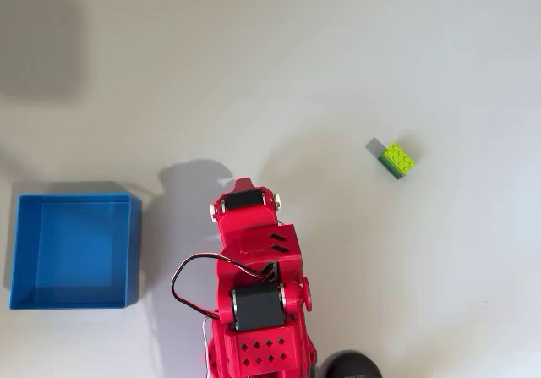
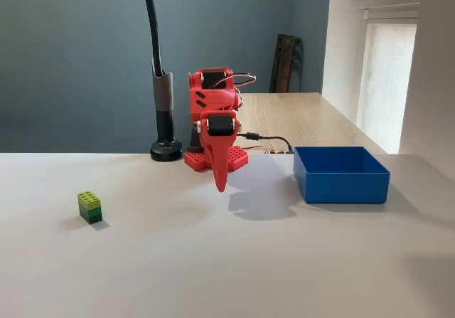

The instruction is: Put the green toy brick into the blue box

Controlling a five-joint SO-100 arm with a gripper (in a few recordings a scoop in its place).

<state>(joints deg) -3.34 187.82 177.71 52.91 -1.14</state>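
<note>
The pale surface (image 2: 234, 261) is stretching wide under everything. My red arm (image 2: 213, 112) is folding over its base, casting a shadow beside it. The blue box (image 2: 341, 174) is sitting on the surface to the right of my arm in the fixed view, and in the overhead view (image 1: 74, 251) its flat blue bottom is showing bare, with nothing lying inside. My hand (image 2: 220, 183) is pointing down at a slant above the surface, fingers drawn together to a narrow tip, gripping nothing. The green toy brick (image 2: 89, 207) is resting studs up, well apart from my hand and on the far side from the box (image 1: 397, 159).
</note>
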